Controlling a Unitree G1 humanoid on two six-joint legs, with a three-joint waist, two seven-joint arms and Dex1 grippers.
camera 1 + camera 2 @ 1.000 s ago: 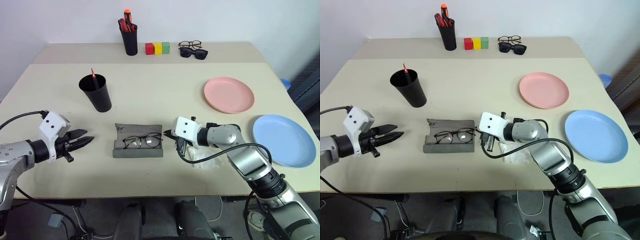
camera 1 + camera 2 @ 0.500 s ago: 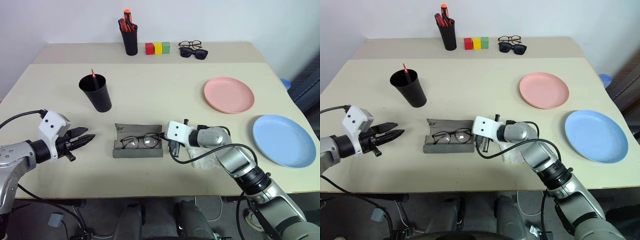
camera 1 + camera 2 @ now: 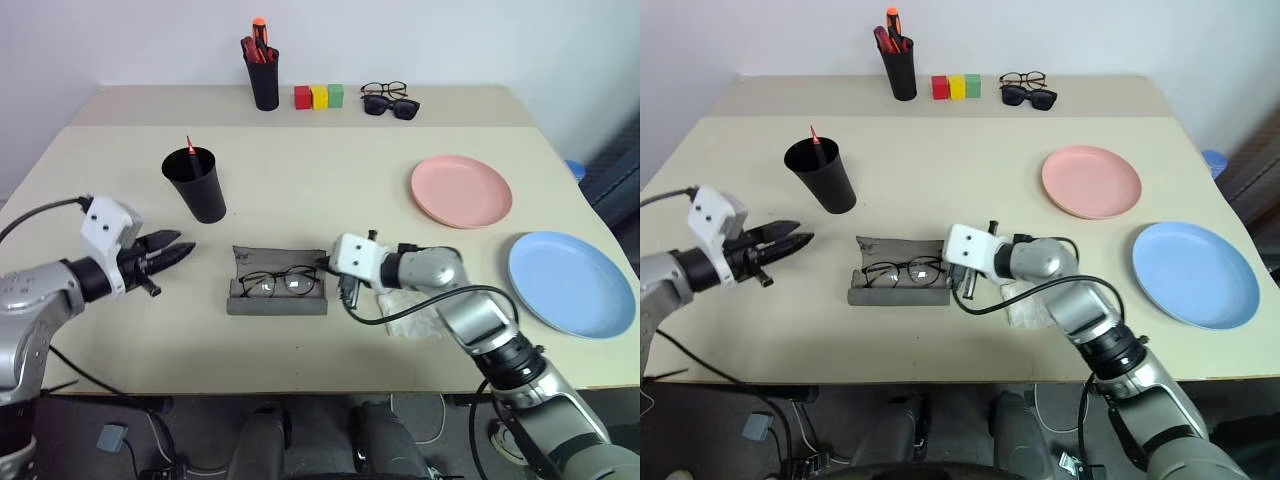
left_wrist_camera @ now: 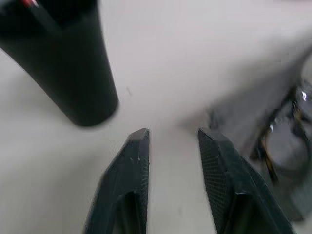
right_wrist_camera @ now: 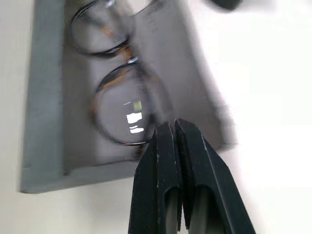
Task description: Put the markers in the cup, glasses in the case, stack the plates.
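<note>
The grey case [image 3: 278,304] lies open near the table's front with the wire-frame glasses [image 3: 281,284] resting in it. My right gripper [image 3: 326,270] is shut, its tips [image 5: 169,125] at the case's right end, right beside one lens [image 5: 124,112]. The black cup [image 3: 197,184] stands to the left behind the case, and a marker's red tip [image 3: 189,148] sticks out of it. Left of the case and in front of the cup, my left gripper [image 4: 173,134] is slightly open with nothing between its fingers. At the right lie the pink plate [image 3: 461,190] and the blue plate [image 3: 570,283], apart from each other.
Along the back edge stand a black pen holder [image 3: 264,80] with red and orange pens, three coloured blocks [image 3: 318,96], and sunglasses [image 3: 391,105] with another pair of spectacles. Under my right forearm lies a crumpled white piece [image 3: 415,320].
My left gripper has risen and moved forward toward the cup, its fingers as far apart as before. My right gripper has slid left to the case's right end.
</note>
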